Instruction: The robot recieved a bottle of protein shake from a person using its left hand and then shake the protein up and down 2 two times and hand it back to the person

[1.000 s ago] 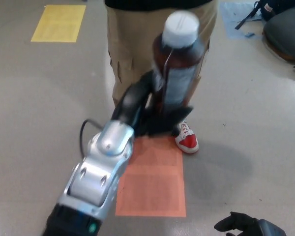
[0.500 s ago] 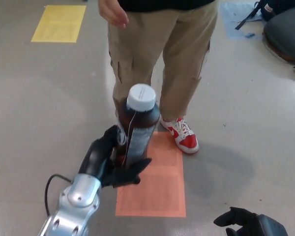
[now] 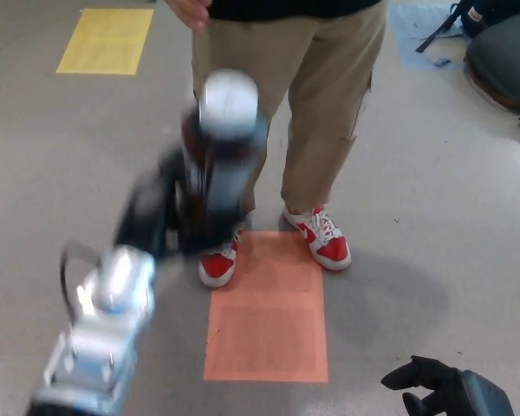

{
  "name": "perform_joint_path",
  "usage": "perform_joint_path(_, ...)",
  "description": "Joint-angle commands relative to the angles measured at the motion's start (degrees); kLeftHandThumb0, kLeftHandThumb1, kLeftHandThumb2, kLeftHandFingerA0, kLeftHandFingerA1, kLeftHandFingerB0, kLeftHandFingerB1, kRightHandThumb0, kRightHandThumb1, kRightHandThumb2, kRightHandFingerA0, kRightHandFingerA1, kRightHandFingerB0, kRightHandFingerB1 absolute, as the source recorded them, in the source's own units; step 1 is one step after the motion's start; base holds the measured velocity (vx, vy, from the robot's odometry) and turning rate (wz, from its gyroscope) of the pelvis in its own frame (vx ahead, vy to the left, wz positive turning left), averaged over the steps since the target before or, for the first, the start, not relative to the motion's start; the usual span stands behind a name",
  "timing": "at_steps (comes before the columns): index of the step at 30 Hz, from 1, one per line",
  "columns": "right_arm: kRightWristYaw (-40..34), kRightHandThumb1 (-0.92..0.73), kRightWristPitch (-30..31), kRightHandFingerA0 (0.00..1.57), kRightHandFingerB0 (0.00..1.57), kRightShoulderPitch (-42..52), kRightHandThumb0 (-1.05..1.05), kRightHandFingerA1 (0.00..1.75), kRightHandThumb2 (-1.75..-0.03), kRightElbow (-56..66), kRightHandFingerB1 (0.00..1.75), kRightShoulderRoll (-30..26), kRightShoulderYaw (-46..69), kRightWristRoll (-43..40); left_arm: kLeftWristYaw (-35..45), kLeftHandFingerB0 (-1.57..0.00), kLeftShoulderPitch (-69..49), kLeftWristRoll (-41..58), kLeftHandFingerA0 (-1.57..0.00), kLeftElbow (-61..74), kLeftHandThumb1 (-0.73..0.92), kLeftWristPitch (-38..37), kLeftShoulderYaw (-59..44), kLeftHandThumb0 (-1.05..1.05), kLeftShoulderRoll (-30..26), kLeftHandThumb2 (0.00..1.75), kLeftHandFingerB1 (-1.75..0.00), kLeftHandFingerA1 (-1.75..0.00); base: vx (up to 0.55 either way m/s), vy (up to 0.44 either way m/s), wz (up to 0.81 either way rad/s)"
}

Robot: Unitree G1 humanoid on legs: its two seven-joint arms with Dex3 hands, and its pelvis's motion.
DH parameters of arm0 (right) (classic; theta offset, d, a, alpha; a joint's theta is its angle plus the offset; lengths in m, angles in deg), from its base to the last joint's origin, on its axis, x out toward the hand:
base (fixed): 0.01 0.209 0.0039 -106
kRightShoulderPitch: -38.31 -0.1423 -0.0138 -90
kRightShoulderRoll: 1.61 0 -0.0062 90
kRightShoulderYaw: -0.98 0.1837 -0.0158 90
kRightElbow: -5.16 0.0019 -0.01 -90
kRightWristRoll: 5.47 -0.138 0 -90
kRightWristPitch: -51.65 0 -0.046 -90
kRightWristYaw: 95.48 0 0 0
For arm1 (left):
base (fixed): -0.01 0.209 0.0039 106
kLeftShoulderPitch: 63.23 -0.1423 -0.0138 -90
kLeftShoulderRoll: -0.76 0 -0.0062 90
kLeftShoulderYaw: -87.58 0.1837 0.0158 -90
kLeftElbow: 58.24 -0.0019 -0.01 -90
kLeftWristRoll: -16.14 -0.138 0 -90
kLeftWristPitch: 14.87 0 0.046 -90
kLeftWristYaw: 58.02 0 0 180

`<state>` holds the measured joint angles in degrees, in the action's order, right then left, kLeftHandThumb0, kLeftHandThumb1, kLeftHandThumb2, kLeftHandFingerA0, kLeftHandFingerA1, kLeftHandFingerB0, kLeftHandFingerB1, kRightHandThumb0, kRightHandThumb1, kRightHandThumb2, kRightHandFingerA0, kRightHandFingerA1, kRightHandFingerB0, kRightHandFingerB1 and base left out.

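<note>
Fingers: we see the left hand [image 3: 160,212] wrapped around the protein shake bottle [image 3: 218,160]; right hand [image 3: 433,381] loosely spread, empty.
Arm: blurred, reaching from lower left.
Bottle: centre-left, upright, white cap [image 3: 228,104] topmost.

a grey floor [image 3: 468,217] fills the view. an orange rectangle [image 3: 267,316] is marked on it low in the middle, and a yellow rectangle [image 3: 104,41] lies at the upper left. a pale blue patch [image 3: 416,35] sits at the upper right, with a dark strap [image 3: 438,30] running across it. beside that, at the right edge, rests a grey bag [image 3: 503,56]. two red and white shoes stand at the top edge of the orange rectangle: one [image 3: 217,264] at its left corner, the other [image 3: 322,238] near its right corner, toes pointing toward the camera, with khaki trousers [image 3: 329,95] rising above them
</note>
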<state>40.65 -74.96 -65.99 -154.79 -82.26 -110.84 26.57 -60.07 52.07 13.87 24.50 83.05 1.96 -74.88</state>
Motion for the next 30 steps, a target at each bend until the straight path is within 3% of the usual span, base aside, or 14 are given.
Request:
perform_joint_path(1, 0.1, -0.67, -1.5, 1.08, 0.94, 0.4, -0.16, 0.61, -0.7, -0.6, 0.66, 0.0, -0.2, 0.1, 4.6, -0.66, 0.1, 11.0, -0.89, 9.9, 0.85, 7.9, -5.1, -0.11, 2.3, 0.65, -1.06, -1.29, 0.0, 0.0, 0.0)
perform_joint_path(2, 0.3, -0.68, -1.8, 1.07, 0.93, 0.4, -0.15, 0.62, -0.73, -0.7, 0.67, 0.3, -0.1, -0.1, 4.4, -0.68, -7.9, 5.1, -1.02, -2.3, 0.86, 2.7, -1.0, -0.13, 2.3, 0.66, -0.93, -1.28, 0.0, 0.0, 0.0)
perform_joint_path(5, 0.3, -0.67, -1.9, 1.07, 0.92, 0.0, -0.15, 0.62, -0.73, -0.5, 0.66, 0.1, 0.1, -0.3, 3.8, -0.64, -18.4, -2.7, -0.94, -19.5, 0.84, -3.1, 6.7, -0.22, 1.5, 0.66, -1.09, -1.26, 0.0, 0.0, 0.0)
perform_joint_path(7, 1.1, -0.68, -1.1, 1.06, 0.92, -0.9, -0.16, 0.62, -0.72, -0.3, 0.65, -0.4, 0.7, -0.8, 4.2, -0.63, -18.9, -3.2, -0.92, -21.4, 0.84, -4.0, 8.2, -0.21, 1.9, 0.66, -1.12, -1.3, 0.0, 0.0, 0.0)
perform_joint_path(8, 1.5, -0.68, -1.2, 1.06, 0.91, -1.2, -0.14, 0.6, -0.7, -0.3, 0.64, -0.6, 1.2, -1.3, 4.5, -0.56, -17.7, -2.7, -0.88, -20.1, 0.92, -2.7, 8.5, -0.48, 2.2, 0.69, -1.11, -1.35, 0.0, 0.0, 0.0)
perform_joint_path(9, 1.7, -0.67, -1.1, 1.07, 0.92, -1.2, -0.13, 0.57, -0.71, -0.3, 0.62, -0.8, 1.5, -1.6, 5.1, -0.66, -15.0, -0.7, -0.95, -16.8, 0.87, -0.2, 7.3, -0.21, 2.5, 0.67, -0.99, -1.33, 0.0, 0.0, 0.0)
perform_joint_path(11, 1.1, -0.68, -1.3, 1.08, 0.92, -1.3, -0.15, 0.58, -0.7, -0.2, 0.62, -1.0, 1.6, -1.4, 6.6, -0.65, -7.7, 4.9, -0.96, -8.1, 0.87, 3.6, 2.9, -0.16, 3.2, 0.67, -0.96, -1.32, 0.0, 0.0, 0.04)
perform_joint_path(12, 0.8, -0.68, -1.6, 1.07, 0.92, -1.0, -0.17, 0.58, -0.71, 0.0, 0.64, -1.2, 1.6, -1.1, 5.7, -0.68, -0.5, 7.7, -0.96, -1.0, 0.86, 7.3, 0.0, -0.24, 3.3, 0.65, -1.08, -1.34, 0.0, 0.0, 0.13)
perform_joint_path(14, 0.7, -0.67, -2.4, 1.08, 0.93, -0.9, -0.14, 0.58, -0.73, 0.1, 0.63, -1.3, 1.4, -0.8, 2.5, -0.74, 12.6, 12.3, -0.95, 10.1, 0.82, 16.0, -5.4, -0.35, 3.2, 0.67, -1.03, -1.38, 0.0, 0.0, 0.05)
perform_joint_path(15, 1.0, -0.69, -2.4, 1.07, 0.92, -1.2, -0.14, 0.61, -0.69, 0.0, 0.65, -1.0, 1.4, -1.0, 1.7, -0.76, 17.7, 14.8, -0.92, 13.0, 0.81, 18.2, -7.7, -0.24, 2.7, 0.66, -1.03, -1.41, 0.0, 0.0, 0.0)
perform_joint_path(24, 1.7, -0.69, -1.8, 1.07, 0.92, -1.6, -0.15, 0.6, -0.69, -0.2, 0.64, -0.3, 1.5, -1.4, 1.5, -0.8, 24.9, 17.0, -0.95, 17.8, 0.79, 22.7, -11.8, -0.17, 3.0, 0.71, -1.06, -1.38, 0.0, 0.0, 0.0)
perform_joint_path(25, 1.0, -0.67, -1.9, 1.06, 0.91, -1.1, -0.14, 0.62, -0.75, -0.3, 0.67, -0.1, 1.1, -0.9, 2.9, -0.66, 9.0, 11.2, -0.95, 5.8, 0.85, 16.3, -5.0, -0.18, 3.8, 0.66, -1.03, -1.28, 0.0, 0.0, 0.0)
perform_joint_path(27, 0.6, -0.66, -1.8, 1.06, 0.91, -0.5, -0.13, 0.61, -0.77, -0.4, 0.66, -0.1, 0.6, -0.3, 4.6, -0.64, -17.4, 1.5, -0.94, -13.2, 0.86, 6.9, 7.3, -0.16, 4.8, 0.66, -1.1, -1.27, 0.0, 0.0, 0.0)
perform_joint_path(30, 0.6, -0.67, -1.2, 1.08, 0.92, -1.9, -0.15, 0.62, -0.71, -0.4, 0.64, -0.5, 1.1, -0.7, 6.8, -0.61, -12.2, 5.5, -0.96, -5.3, 0.89, 8.6, 5.2, -0.17, 5.2, 0.66, -1.04, -1.34, 0.0, 0.0, 0.02)
